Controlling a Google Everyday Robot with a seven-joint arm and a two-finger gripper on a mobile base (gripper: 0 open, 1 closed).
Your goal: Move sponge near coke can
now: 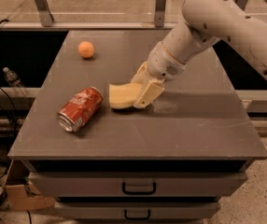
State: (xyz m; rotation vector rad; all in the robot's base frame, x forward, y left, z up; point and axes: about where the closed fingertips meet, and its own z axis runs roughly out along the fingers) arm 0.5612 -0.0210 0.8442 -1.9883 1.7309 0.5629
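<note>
Sponge (120, 96), pale yellow, sits near the middle of the worktop (194, 125), slightly toward the left edge. Whether it rests on the surface or hangs just above it cannot be told. The grey worktop tops a cabinet with two handled drawers (138, 188) along its front edge. The white arm (227, 17) reaches in from the back right corner and slopes down toward the centre. The coke can (80, 109) lies on its side toward the front left corner, silver top facing the front edge, just beside the sponge's left end and not touching it. The gripper (145, 91) is at the centre of the worktop, its fingers opening at the sponge's right end. A small orange ball (86, 49) rests near the back left corner, well apart from the can.
</note>
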